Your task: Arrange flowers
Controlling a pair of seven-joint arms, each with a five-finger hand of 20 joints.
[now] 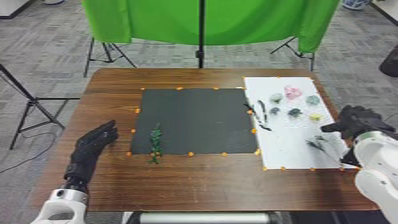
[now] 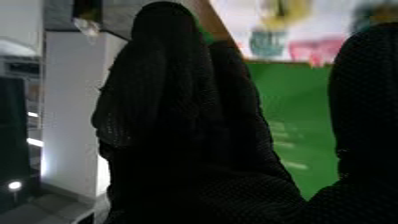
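Note:
In the head view my left hand (image 1: 95,141) rests at the table's left side with relaxed, straight fingers, holding nothing. My right hand (image 1: 357,121) is at the right edge of the white sheet (image 1: 282,135), beside the yellow flower (image 1: 314,117). In the right wrist view, the right hand (image 2: 178,120) has straight fingers, the thumb apart from them, nothing between. A green leafy stem (image 1: 155,145) lies on the left part of the dark mat (image 1: 195,120). On the white sheet are a pink flower (image 1: 292,92), several pale and green blooms (image 1: 312,100), dark stems (image 1: 263,113) and a thin sprig (image 1: 317,144).
Orange markers line the edges of the mat and sheet on the brown wooden table (image 1: 178,185). Behind the table hangs a green cloth (image 1: 160,20) on a black stand (image 1: 201,52). Another stand (image 1: 34,102) is on the floor at the left.

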